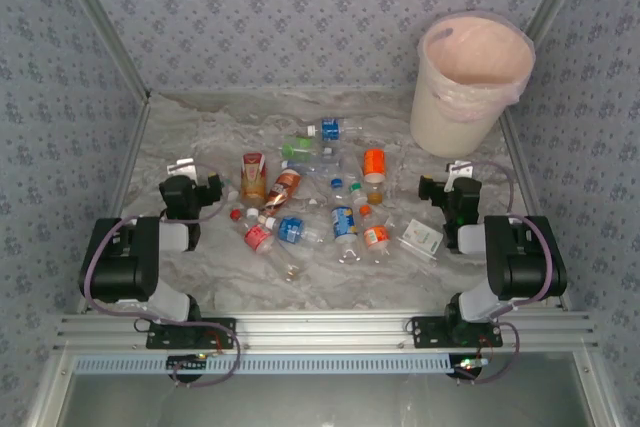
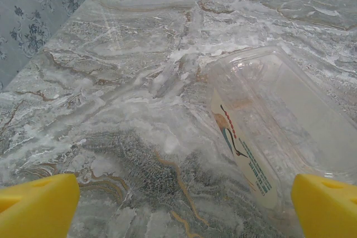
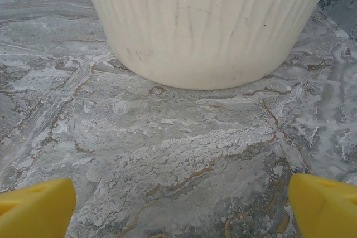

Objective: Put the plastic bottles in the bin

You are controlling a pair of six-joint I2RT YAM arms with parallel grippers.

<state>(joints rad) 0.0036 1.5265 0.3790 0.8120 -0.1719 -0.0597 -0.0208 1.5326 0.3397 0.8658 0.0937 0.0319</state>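
No bottle shows in the mouth of the bin [image 1: 470, 82] and neither grip holds anything, so I'd call this the very start: the first pick is the step in hand. The left gripper [image 1: 187, 185] sits low at the left of the table, its yellow fingers [image 2: 36, 207] spread wide with nothing between them. The right gripper [image 1: 460, 190] mirrors it at the right, fingers wide apart too, and empty.

The plastic bottles [image 1: 320, 197] lie scattered mid-table between the two arms, most on their sides, some touching, with orange, red, blue and green labels in the jumble. The bin stands upright in the far right corner, well apart from the pile, its ribbed wall dead ahead in the right wrist view. In the left wrist view a clear rimmed plastic tray lies just ahead and right of the open fingers, a likely first target, I'd say.

The next move calls for picking one bottle at the pile's edge, straddling its body and closing gently, since thin clear plastic may squash or roll away.

The surface is a grey-white marbled table [image 1: 190, 132] with a slight sheen. Blue-grey floral wallpaper [image 1: 300, 7] closes in three sides, and an aluminium rail [image 1: 320, 329] runs along the near edge
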